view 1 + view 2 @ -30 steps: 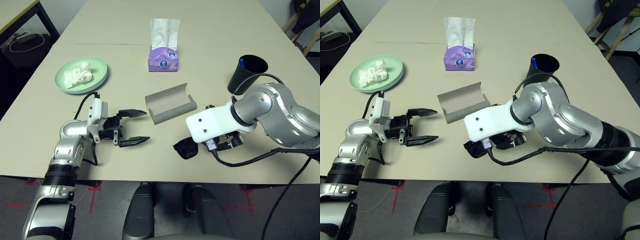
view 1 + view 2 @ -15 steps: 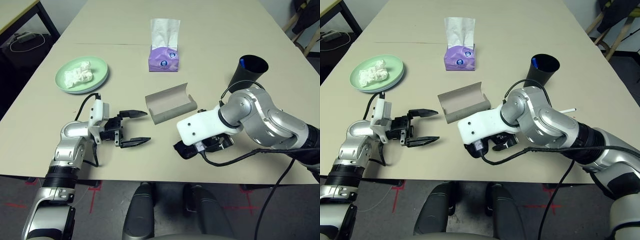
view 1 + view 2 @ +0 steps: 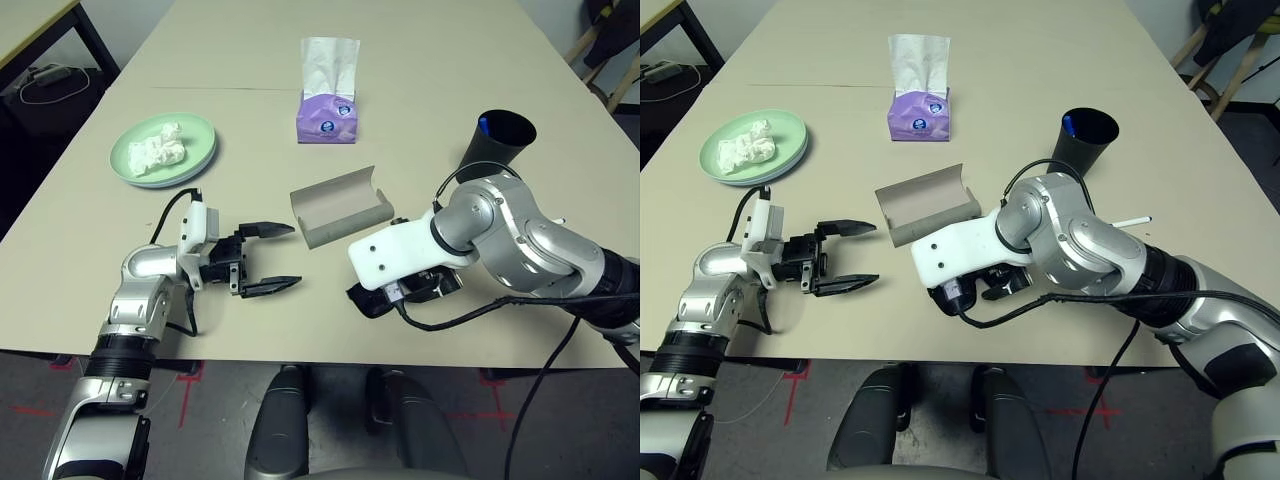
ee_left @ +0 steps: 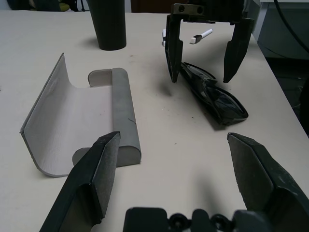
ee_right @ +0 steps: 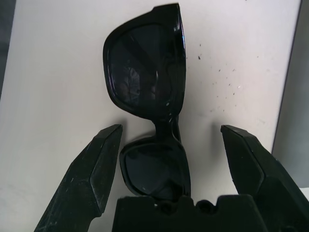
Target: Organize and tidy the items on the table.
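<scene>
Black sunglasses [image 5: 149, 87] lie folded near the table's [image 3: 420, 80] front edge. My right gripper [image 5: 171, 128] is open and straddles them, one finger on each side; the left wrist view shows this gripper [image 4: 200, 79] standing over the sunglasses [image 4: 212, 94]. My left gripper [image 3: 293, 255] is open just above the table, to the left of the open grey glasses case [image 3: 340, 208]. Crumpled tissue [image 3: 155, 150] sits on the pale green plate [image 3: 198, 135] at far left. The purple tissue box [image 3: 327, 115] stands at the back. A black cup [image 3: 495, 145] holds a blue-capped pen [image 3: 483, 125]. Another pen [image 3: 1132, 220] lies behind my right arm.
My right wrist's white housing [image 3: 395, 260] covers most of the sunglasses from above. A dark-legged side table [image 3: 30, 30] stands at far left and a chair [image 3: 610, 40] at far right. Bare tabletop lies between the plate and the tissue box.
My right arm has swung leftward and settled lower over the sunglasses. The left arm has stayed almost still, gripper open throughout.
</scene>
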`<state>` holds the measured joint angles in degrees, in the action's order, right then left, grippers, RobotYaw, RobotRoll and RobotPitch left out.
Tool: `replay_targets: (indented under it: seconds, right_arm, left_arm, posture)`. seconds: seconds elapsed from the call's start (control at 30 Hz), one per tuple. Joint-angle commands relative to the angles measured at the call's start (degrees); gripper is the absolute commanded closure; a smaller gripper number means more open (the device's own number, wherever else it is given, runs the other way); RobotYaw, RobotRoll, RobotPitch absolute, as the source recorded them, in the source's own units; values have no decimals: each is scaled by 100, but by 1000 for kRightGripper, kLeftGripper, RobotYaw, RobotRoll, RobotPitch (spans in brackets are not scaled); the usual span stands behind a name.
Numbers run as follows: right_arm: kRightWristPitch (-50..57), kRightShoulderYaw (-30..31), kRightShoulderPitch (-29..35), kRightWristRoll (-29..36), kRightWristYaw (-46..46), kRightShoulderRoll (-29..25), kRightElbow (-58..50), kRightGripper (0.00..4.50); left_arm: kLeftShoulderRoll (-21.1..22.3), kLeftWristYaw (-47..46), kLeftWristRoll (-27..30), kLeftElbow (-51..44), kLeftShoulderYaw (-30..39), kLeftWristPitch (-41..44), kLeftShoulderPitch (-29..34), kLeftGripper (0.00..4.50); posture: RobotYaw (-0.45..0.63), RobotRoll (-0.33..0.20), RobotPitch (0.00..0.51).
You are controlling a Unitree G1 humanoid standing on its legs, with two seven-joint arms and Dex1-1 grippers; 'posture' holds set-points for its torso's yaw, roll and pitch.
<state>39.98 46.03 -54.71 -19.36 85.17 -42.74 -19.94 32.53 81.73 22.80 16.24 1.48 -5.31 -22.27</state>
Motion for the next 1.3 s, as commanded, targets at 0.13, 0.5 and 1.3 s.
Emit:
replay_targets:
  seconds: [0.13, 0.5, 1.3]
  right_arm:
    - [-25, 19, 60, -67, 65, 73, 89, 0]
    - [-167, 5, 100, -145, 88, 93, 172, 566]
    - [-535, -345, -64, -68, 283, 94, 236, 4078]
  left_arm:
    - [21, 24, 23, -158, -71, -43, 56, 22]
    - [55, 8, 10, -205, -64, -39, 98, 0]
    - [49, 5, -29, -58, -75, -107, 8, 0]
  posture:
    - [189, 0, 196]
    - [194, 0, 195]
    - [182, 0, 178]
